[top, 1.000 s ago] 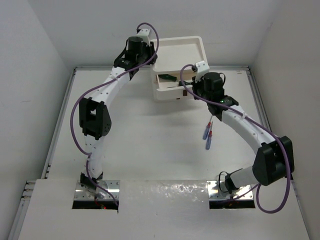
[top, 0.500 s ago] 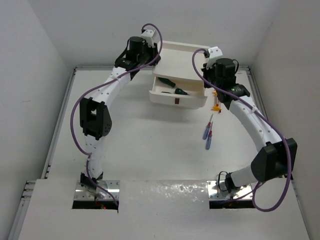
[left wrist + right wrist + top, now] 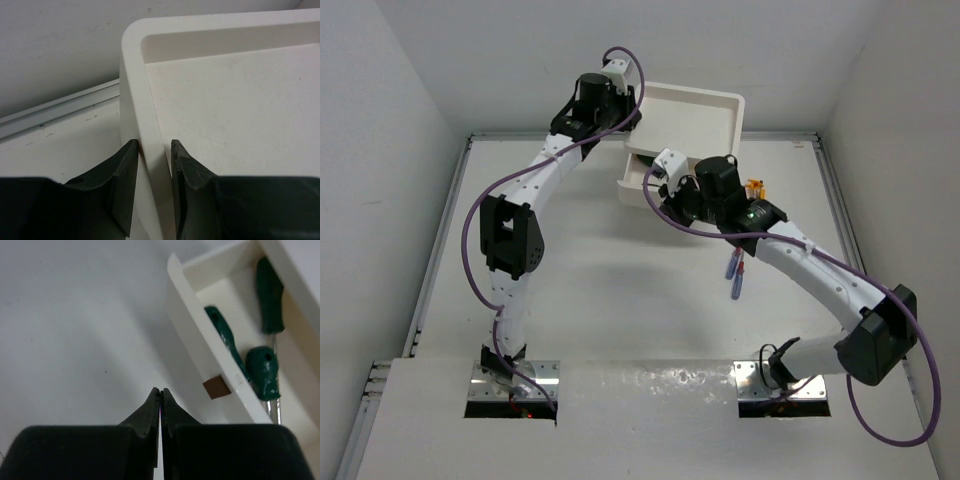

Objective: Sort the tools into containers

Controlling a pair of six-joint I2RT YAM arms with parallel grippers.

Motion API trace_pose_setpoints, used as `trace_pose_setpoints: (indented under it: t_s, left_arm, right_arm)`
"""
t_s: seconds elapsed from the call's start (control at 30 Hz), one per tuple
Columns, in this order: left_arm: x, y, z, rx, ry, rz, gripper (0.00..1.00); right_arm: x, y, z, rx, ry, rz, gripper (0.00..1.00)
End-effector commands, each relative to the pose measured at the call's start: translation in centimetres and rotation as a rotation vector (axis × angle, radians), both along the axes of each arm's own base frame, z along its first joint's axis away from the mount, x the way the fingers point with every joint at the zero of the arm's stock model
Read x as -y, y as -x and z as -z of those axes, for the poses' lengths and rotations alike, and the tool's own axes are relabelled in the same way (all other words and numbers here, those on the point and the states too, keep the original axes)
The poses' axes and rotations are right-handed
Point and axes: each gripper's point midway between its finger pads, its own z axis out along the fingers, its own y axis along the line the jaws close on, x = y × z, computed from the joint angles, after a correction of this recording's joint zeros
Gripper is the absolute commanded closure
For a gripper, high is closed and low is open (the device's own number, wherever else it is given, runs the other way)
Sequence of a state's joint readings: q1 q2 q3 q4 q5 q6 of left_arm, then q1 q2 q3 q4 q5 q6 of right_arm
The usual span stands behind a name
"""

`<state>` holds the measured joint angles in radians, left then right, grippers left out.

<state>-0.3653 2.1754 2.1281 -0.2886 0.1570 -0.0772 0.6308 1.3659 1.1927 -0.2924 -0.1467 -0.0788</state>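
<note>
Since half a second ago, the right arm is swinging from the right side of the white drawer unit (image 3: 734,118) to the front of it, and it is now reaching across the open drawer (image 3: 199,354) in the top view. The right gripper (image 3: 160,399) is hovering above the table (image 3: 600,290), just beside the drawer's front wall. Its two fingers are pressing flat together and are holding nothing. The drawer is standing pulled out, with its red-brown handle (image 3: 216,388) on the front. Three green-handled screwdrivers (image 3: 225,337) are lying inside it, close together. The left gripper (image 3: 153,146) is staying at the left side of the unit. Its fingers (image 3: 125,185) are closing on the rimmed top (image 3: 131,75), one on the outside of the wall and one on the inside. The blue-purple screwdrivers (image 3: 733,278) are lying side by side on the table in front of the unit, partly under the right arm. The orange-yellow piece (image 3: 754,186) is resting on the table to the right of the unit, apart from both grippers.
</note>
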Motion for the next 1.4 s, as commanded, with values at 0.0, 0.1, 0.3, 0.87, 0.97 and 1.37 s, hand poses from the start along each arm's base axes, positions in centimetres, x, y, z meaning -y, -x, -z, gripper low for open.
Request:
trace_pose_setpoints:
  t_s: [0.0,0.1,0.3,0.87,0.97,1.37]
  left_arm:
    - [-0.4,2.6,6.4,-0.214,-0.092,0.023,1.0]
    - [-0.4,2.7,6.4,-0.214,-0.094,0.022,1.0]
    - [0.1,2.9,6.5,-0.202,-0.096,0.034,1.0]
    - [1.3,3.2,7.8,-0.202,-0.121,0.105,1.0]
    - [1.4,3.3,7.6,-0.199,-0.119,0.115,1.0]
    - [1.5,3.5,7.5,-0.204,-0.117,0.123,1.0]
  right_arm:
    - [0.6,0.1,2.5,-0.049,-0.004,0.014,1.0]
    - [0.7,-1.4,3.4,-0.037,-0.004,0.074,1.0]
    - [2.6,-6.5,5.4,-0.051,0.058,0.353,1.0]
    - [7.3,-13.9,2.2,0.11,-0.188,0.746,1.0]
    - [6.3,-14.6,1.5,0.127,-0.233,0.714,1.0]
    - [7.7,-18.3,2.4,0.077,-0.325,0.814,1.0]
